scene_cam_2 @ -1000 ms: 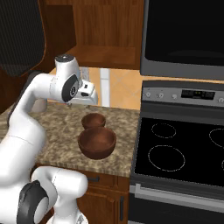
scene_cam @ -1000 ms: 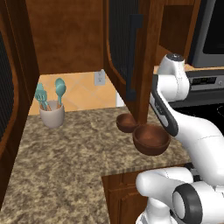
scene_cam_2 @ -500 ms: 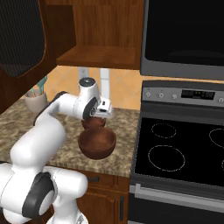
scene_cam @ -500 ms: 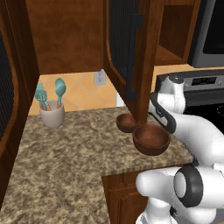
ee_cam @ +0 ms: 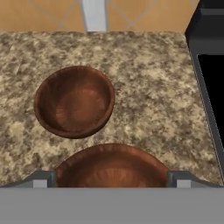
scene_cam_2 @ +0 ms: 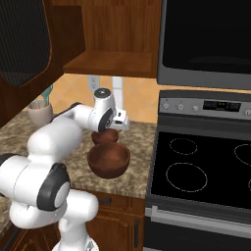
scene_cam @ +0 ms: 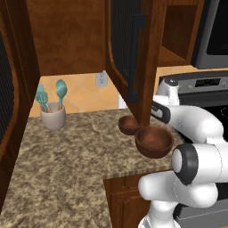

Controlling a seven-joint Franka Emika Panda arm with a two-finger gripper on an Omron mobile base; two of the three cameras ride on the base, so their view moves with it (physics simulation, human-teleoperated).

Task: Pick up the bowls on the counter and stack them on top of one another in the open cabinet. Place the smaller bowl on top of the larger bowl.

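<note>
On the speckled counter (scene_cam: 67,164) the larger bowl (scene_cam: 154,141) sits close to the front edge, near the stove. The smaller bowl (scene_cam: 129,125) rests just behind it, toward the wall. They lie close together; whether they touch I cannot tell. In the hand view the smaller bowl (ee_cam: 74,101) lies upper left and the larger bowl (ee_cam: 111,168) sits at the bottom between my fingertips (ee_cam: 41,178). My gripper (ee_cam: 111,180) hangs open above the larger bowl, holding nothing. The open cabinet's shelf (scene_cam_2: 112,63) is above, and its door (scene_cam: 133,53) hangs in front of my hand.
A pale grey utensil cup (scene_cam: 52,118) with teal tools stands at the back left of the counter. A black stove (scene_cam_2: 201,166) adjoins the counter on the right, with a microwave (scene_cam_2: 206,39) over it. A wall outlet (scene_cam: 101,79) sits on the tiled backsplash.
My arm has swung down and toward the stove, bringing the hand low over the two bowls. The bowls have not moved.
</note>
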